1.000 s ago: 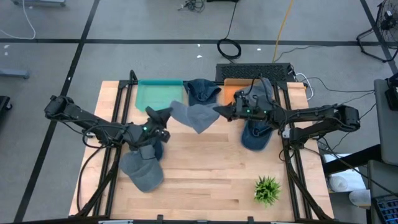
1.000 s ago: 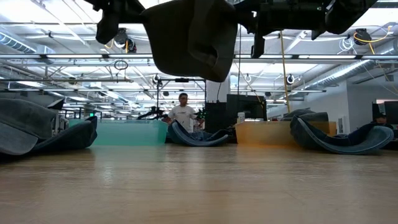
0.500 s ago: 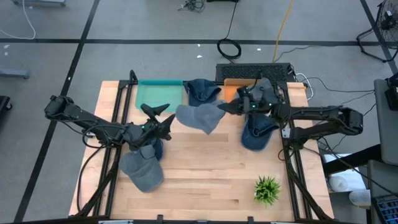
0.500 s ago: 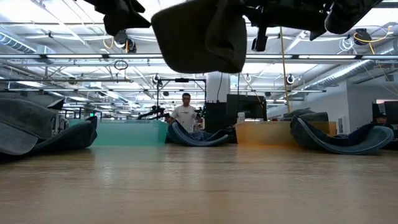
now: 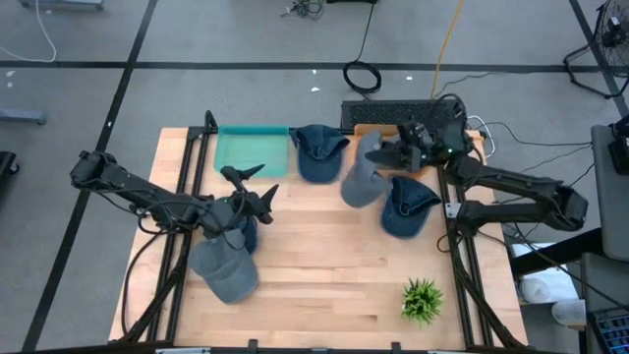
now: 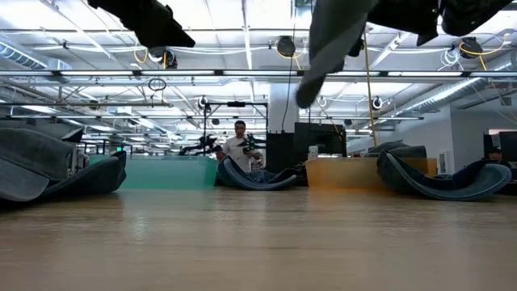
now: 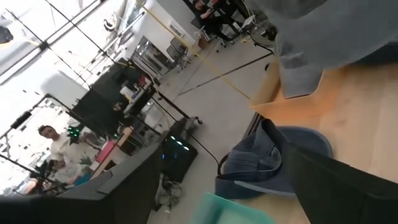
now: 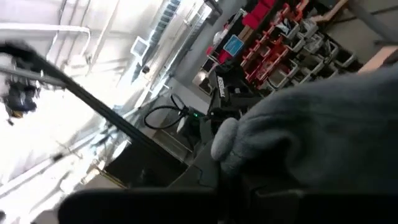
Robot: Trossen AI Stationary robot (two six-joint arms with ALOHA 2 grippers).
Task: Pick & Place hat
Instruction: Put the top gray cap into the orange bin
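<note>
Grey hat (image 5: 362, 181) hangs in air from right gripper (image 5: 397, 154), clamped shut on its edge, beside orange bin (image 5: 366, 134); we judge drop there next. Left gripper (image 5: 257, 195) spread wide, empty, above table (image 5: 324, 275).

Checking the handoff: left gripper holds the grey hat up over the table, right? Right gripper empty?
No, reversed. The high view shows the right gripper shut on the grey hat, hanging over the table; the left gripper is open and empty.
</note>
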